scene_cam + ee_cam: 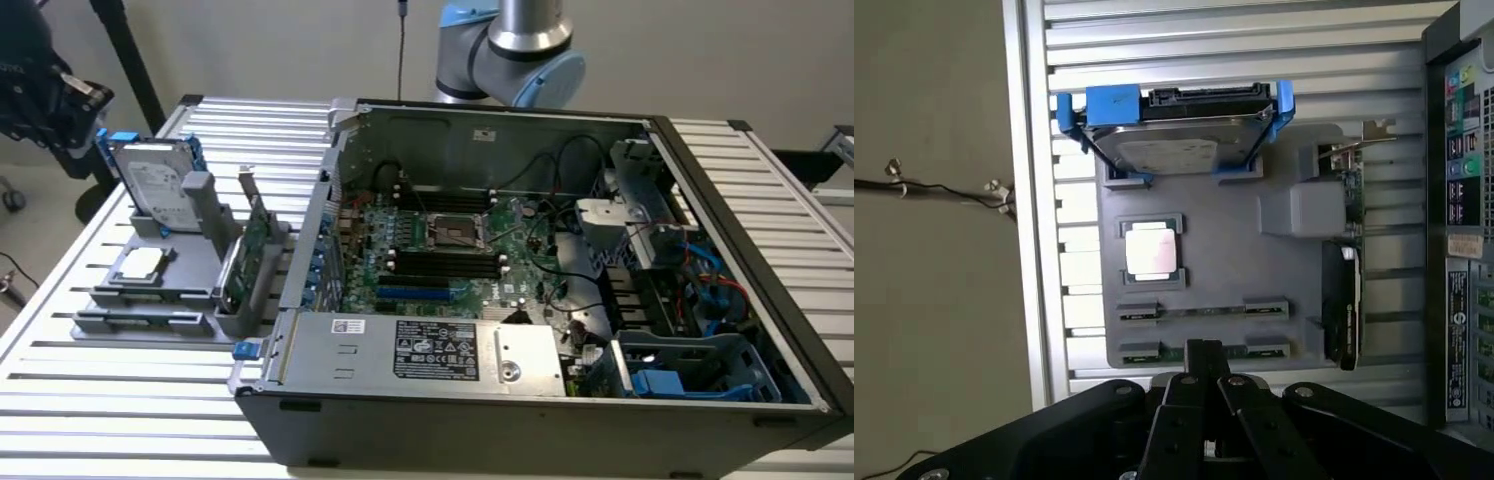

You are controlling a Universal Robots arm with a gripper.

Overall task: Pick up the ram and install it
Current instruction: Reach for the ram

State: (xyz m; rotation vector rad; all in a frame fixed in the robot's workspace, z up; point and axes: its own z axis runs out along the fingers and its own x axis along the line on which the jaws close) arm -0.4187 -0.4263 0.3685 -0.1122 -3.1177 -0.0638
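Tool [1204, 352] tips together, empty, hovering high above ram [1199, 312] in grey holder [1234, 265]. Ram likely light, thin, stiff, fragile; better pinch flat faces mid-length.

Worktop [120, 400]: silver, ribbed in parallel slats. Holder tray [1224, 250]: plain grey. Hard drive [1174, 145]: silver, blue rails [1116, 104]. Motherboard [514, 285]: green, black slots [441, 265], one blue. Expansion card [235, 272]: green. End effector [1204, 350]: black.

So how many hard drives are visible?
1: the silver hard drive with blue rails, set in the grey holder at the exterior view's left. More may be hidden inside the case.
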